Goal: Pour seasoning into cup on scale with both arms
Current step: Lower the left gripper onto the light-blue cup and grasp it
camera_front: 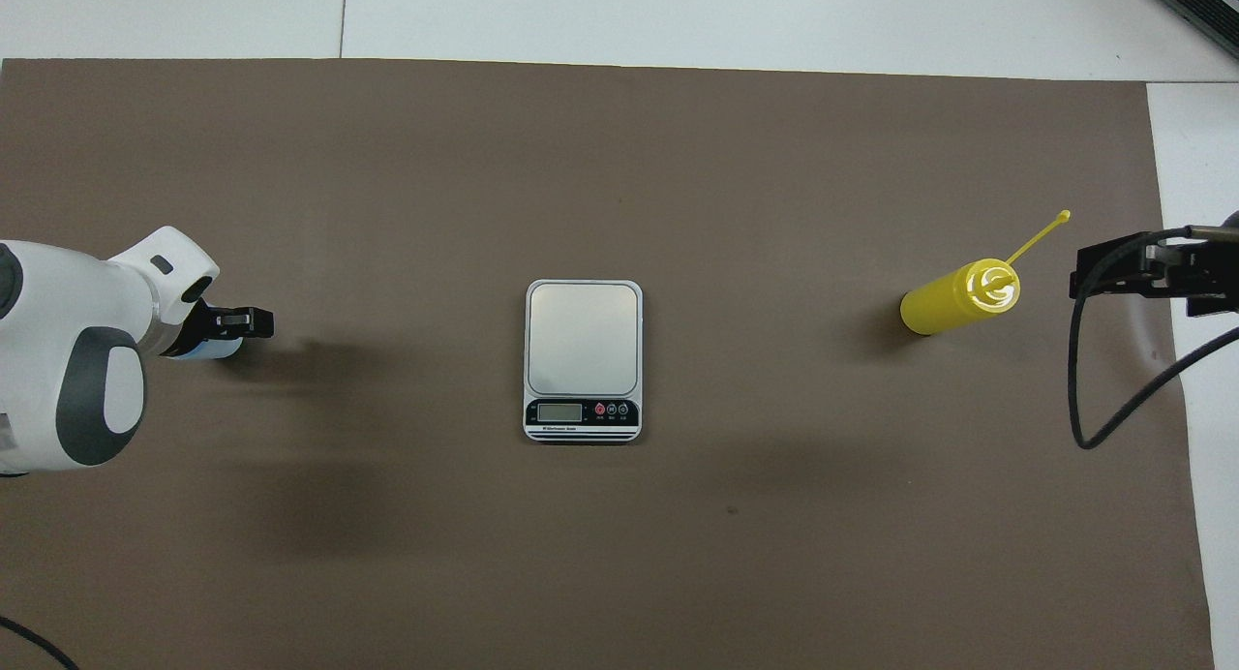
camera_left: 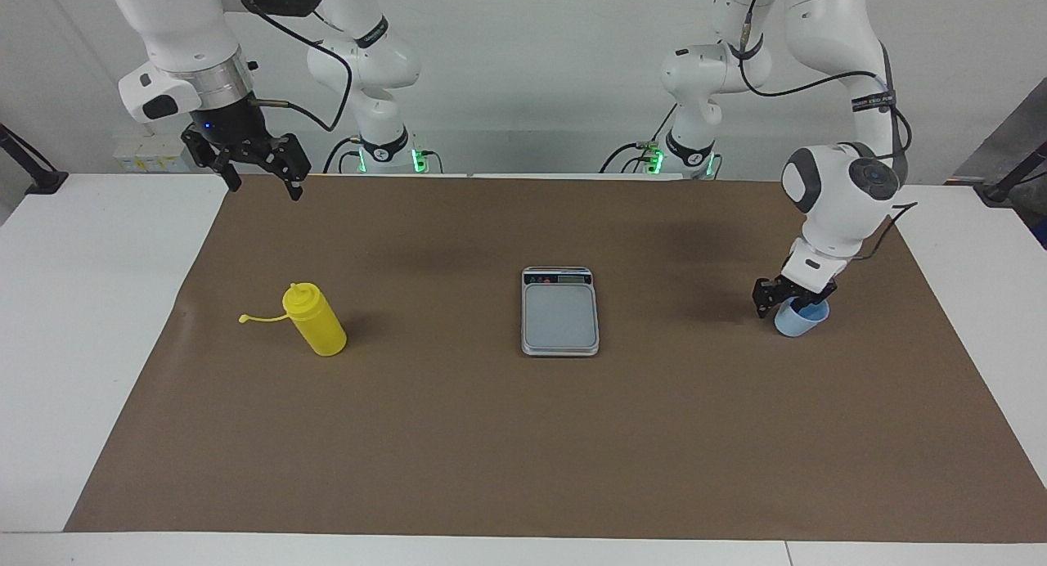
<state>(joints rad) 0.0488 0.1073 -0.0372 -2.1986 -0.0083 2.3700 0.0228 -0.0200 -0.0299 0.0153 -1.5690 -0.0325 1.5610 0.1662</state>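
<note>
Cup pinch in progress, seasoning untouched

Left gripper (camera_left: pixel 787 301) is down at the cup (camera_left: pixel 800 319) at the left arm's end of the table, one finger inside the rim, one outside; whether the wall is truly pinched cannot be told. A loose or off-centre hold could tip the light cup or let it slip on the way to the scale (camera_left: pixel 559 312), mid-table. Right gripper (camera_left: pixel 260 173) waits, fingers spread, over the brown mat's (camera_left: pixel 523 451) end on the right arm's side, well apart from the upright seasoning (camera_left: pixel 316 320), whose cap strap could snag.
</note>
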